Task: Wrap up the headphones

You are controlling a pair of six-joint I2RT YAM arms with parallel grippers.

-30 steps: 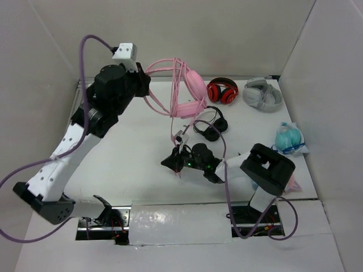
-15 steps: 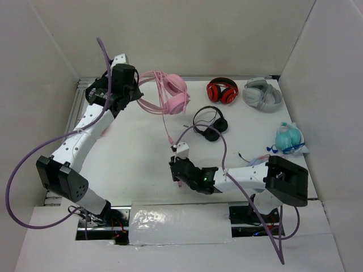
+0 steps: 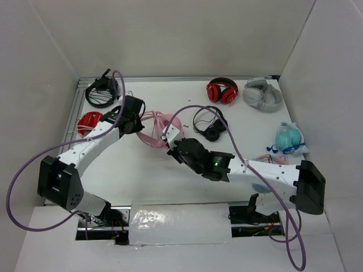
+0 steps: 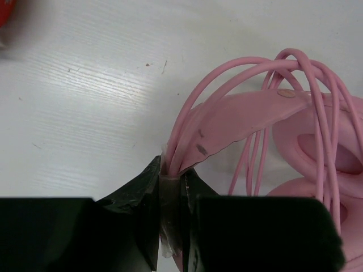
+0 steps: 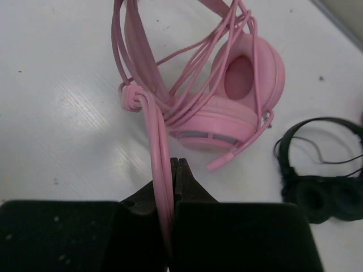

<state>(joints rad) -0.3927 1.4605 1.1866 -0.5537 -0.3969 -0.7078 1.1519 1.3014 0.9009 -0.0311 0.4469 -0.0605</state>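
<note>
The pink headphones (image 3: 157,126) are held up above the white table left of centre, with the pink cable (image 4: 309,85) looped several times over the headband. My left gripper (image 3: 138,121) is at their left side, shut on the headband end and its thin wires (image 4: 187,141). My right gripper (image 3: 171,147) is just right of and below them, shut on a doubled strand of the pink cable (image 5: 157,141), which runs up to a knot-like twist by the headband. One round cup (image 5: 241,96) faces the right wrist camera.
Thin black wired headphones (image 3: 209,122) lie just right of the pink set and show in the right wrist view (image 5: 317,181). Red-and-black headphones (image 3: 222,90) and grey headphones (image 3: 262,94) sit at the back right. A teal bagged item (image 3: 289,139) is at the right. Black headphones (image 3: 101,93) and a red item (image 3: 89,120) are at the back left.
The left arm has brought the pink headphones from the back of the table down towards the centre. The right gripper has moved up, close beside them, still holding the cable.
</note>
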